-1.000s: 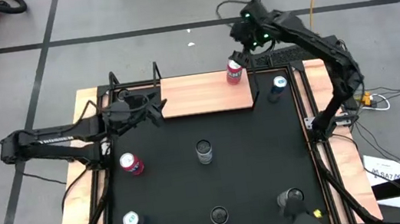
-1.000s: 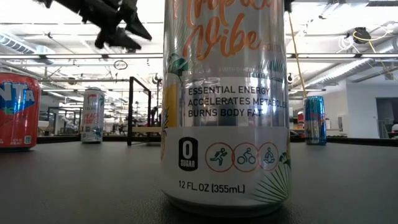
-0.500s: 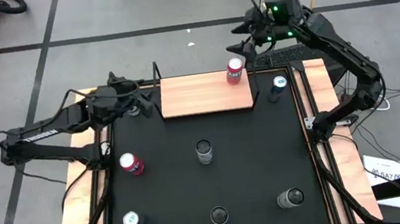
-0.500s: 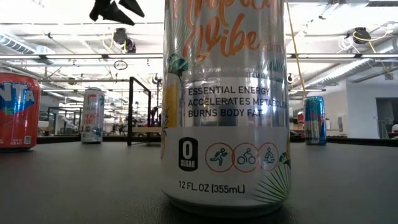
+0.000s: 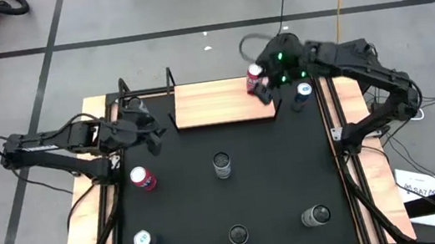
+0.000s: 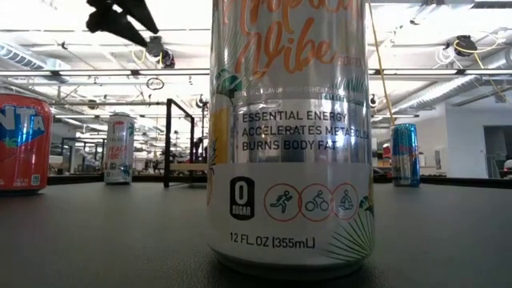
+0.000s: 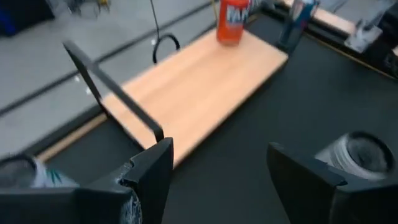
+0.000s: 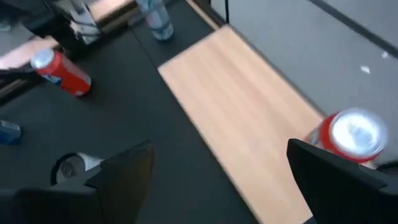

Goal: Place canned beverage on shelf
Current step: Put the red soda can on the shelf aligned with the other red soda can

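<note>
The shelf is a light-wood board at the mat's far edge. One red can stands upright on its right end, also in the right wrist view and the left wrist view. My right gripper hovers open just near of that can, with nothing between its fingers. My left gripper hangs open above the mat off the shelf's left end, also empty. In the low view it shows at the top left.
More cans stand on the black mat: a blue one right of the shelf, a red one at the left, a silver one mid-mat, several along the near edge. A pale can stands by the shelf's left rail.
My right gripper has swung from beyond the shelf's far edge toward the near edge, past the red can, and now hangs just near of it. My left gripper has drawn back from the shelf's left end toward the table's left and near side, rising. The red can has kept still.
</note>
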{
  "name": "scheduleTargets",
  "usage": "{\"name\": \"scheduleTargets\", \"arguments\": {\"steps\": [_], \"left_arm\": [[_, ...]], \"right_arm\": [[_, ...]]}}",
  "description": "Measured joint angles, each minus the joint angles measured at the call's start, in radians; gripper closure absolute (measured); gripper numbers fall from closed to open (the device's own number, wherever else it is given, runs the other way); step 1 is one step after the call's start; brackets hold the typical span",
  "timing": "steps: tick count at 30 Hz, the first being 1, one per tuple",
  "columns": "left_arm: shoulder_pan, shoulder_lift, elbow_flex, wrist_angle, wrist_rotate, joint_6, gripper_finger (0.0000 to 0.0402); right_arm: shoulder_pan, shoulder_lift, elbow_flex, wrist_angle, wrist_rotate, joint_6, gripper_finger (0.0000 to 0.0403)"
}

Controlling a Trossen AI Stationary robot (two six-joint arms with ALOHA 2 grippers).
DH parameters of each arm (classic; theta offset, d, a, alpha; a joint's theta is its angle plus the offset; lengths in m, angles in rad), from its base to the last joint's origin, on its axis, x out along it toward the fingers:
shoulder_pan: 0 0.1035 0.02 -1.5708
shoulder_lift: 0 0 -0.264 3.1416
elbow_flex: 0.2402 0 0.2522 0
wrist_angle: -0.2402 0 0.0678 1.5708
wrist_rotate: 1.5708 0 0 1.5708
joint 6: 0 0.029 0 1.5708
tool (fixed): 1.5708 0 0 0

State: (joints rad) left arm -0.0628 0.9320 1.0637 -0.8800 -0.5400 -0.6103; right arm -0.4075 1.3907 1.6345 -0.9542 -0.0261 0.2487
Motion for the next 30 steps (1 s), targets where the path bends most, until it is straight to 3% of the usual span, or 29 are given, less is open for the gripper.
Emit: {"name": "scheduleTargets", "arguments": {"steps": [7,11,17,25,30], "left_arm": [[-0.106,-0.042,0.000,-0.350,0.219,-0.412,0.0144],[-0.188,-0.043,-0.012,-0.521,0.248,-0.566,0.0143],[-0.254,-0.040,-0.084,-0.522,0.258,-0.631,0.0116],[-0.279,-0.038,-0.170,-0.479,0.382,-0.690,0.0037],[-0.281,-0.038,-0.224,-0.467,0.396,-0.694,0.0013]], "right_arm": [[0.201,-0.004,-0.013,-0.020,0.187,0.188,0.0051],[0.287,-0.003,-0.013,-0.044,0.276,0.283,0.0051],[0.404,-0.003,-0.013,-0.129,0.390,0.444,0.0051],[0.517,0.007,-0.013,-0.139,0.409,0.605,0.0051],[0.560,0.033,-0.013,-0.130,0.448,0.657,0.0051]]}}
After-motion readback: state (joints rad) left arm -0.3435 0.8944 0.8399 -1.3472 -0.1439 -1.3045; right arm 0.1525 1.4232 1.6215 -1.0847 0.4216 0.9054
